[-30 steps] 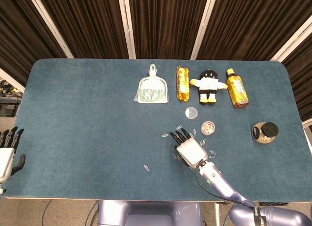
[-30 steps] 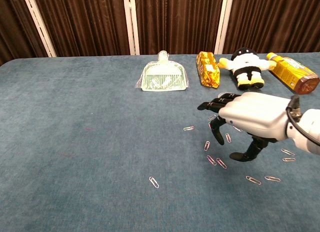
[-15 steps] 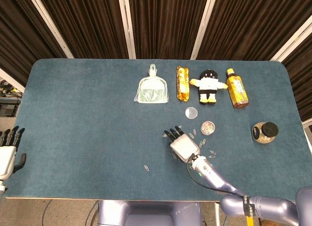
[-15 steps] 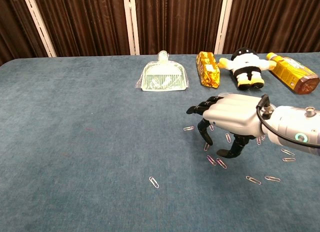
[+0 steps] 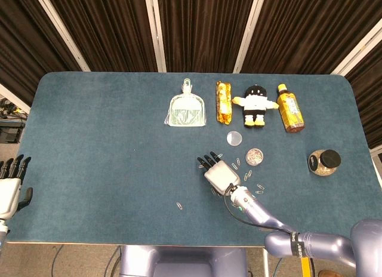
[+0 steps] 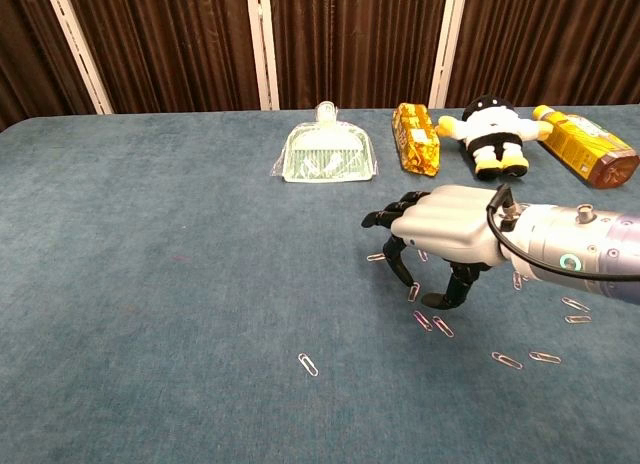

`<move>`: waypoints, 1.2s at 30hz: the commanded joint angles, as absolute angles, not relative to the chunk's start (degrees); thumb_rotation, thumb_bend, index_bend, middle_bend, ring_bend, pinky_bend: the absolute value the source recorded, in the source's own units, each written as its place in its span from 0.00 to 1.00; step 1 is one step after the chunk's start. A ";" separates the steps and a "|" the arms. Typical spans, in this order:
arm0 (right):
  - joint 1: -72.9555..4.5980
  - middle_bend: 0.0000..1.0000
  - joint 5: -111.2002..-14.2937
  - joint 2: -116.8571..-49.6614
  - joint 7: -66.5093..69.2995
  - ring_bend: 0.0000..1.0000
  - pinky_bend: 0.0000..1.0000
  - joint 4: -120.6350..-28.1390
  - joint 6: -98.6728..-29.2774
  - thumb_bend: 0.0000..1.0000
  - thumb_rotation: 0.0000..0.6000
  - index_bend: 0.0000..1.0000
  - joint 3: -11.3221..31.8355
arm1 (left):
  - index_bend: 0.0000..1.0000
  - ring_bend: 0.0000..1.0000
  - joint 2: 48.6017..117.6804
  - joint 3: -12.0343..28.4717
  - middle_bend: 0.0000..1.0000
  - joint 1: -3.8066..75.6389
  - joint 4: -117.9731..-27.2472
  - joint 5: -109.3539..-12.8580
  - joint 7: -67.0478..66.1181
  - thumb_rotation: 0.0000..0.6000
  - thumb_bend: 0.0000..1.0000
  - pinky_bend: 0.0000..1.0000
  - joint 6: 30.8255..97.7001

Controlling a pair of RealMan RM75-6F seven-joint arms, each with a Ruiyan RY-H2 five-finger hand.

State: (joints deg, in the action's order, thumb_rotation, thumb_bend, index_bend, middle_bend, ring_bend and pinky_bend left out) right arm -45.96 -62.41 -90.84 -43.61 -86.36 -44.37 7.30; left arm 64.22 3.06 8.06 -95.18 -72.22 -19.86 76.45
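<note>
Left hand: the left hand sat at the near left edge of the worktop, fingers straight and apart, holding nothing. Over the last second it had barely shifted.

Lone clip: one paperclip lay by itself on the cloth, left of the rest and well apart from either hand; it had not moved.

Dustpan: the small green dustpan stayed at the far side, untouched.

Right hand: the right hand had slid leftward and a little farther from the robot over the last second. It was palm down over the scattered paperclips, fingers bent downward with the tips at or just above the cloth. Only a clip lying on the cloth showed between its index fingertip and thumb, so I judged it empty and not yet closed on a clip.

Meaning: the move brought the fingertips to the left fringe of the scatter, beside the clip lying just left of them. That looked like lining up for a pick, not a completed one.

Clip dish: the small round dish of clips and the clear lid near it were unchanged.

Far row: snack pack, plush toy, bottle and jar stayed put.
</note>
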 commanded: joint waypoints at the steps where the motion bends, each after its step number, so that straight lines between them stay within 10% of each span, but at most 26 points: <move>1: -46.33 0.00 -62.35 -90.83 -43.04 0.00 0.00 -85.81 -44.27 0.33 1.00 0.49 6.97 | 0.00 0.00 64.32 3.07 0.00 8.15 -95.22 -72.00 -20.12 1.00 0.49 0.00 76.35; 36: -51.89 0.00 -58.34 -93.55 -40.90 0.00 0.00 -80.98 -43.18 0.33 1.00 0.47 4.27 | 0.00 0.00 64.90 3.08 0.00 9.28 -94.37 -69.86 -20.81 1.00 0.49 0.00 75.06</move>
State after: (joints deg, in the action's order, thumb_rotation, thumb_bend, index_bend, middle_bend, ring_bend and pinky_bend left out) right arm -51.73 -58.47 -93.42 -40.96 -81.16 -43.30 4.35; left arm 64.88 3.07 9.25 -94.39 -69.90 -20.78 75.10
